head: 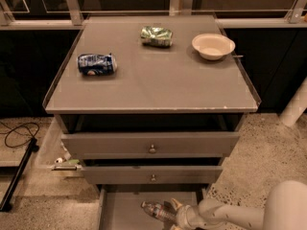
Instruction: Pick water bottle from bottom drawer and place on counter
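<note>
Camera view, gripper (173, 215) beside water bottle (155, 210), bottom-cropped

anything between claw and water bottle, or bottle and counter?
Nothing visible between claw and water bottle; the claw is at the bottle's right end in the bottom drawer. Toward the counter, the two part-open upper drawers jut out above; lift likely must pass in front of them.
</note>
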Controlling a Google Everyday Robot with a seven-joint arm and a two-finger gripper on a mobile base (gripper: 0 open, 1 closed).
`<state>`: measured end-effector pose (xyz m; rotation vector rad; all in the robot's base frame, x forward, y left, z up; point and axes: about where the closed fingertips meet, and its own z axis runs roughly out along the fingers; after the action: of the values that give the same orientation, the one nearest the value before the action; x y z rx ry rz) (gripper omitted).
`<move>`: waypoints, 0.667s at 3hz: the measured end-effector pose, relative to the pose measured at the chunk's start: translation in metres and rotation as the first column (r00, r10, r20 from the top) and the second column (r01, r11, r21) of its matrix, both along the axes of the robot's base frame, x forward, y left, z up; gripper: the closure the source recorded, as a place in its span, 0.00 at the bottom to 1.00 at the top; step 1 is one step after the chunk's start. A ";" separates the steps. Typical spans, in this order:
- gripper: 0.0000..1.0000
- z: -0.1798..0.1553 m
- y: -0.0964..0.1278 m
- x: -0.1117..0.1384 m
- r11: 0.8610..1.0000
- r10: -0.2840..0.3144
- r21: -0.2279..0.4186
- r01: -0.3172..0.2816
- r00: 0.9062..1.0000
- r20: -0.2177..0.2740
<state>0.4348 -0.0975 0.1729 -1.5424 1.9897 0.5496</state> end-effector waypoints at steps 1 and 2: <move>0.00 -0.021 0.013 0.003 1.000 0.004 -0.017 -0.004 1.000 0.006; 0.00 -0.036 0.016 0.010 0.999 -0.009 -0.031 0.009 1.000 0.025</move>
<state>0.4444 -0.0815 0.1374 -1.5509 1.9948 0.4958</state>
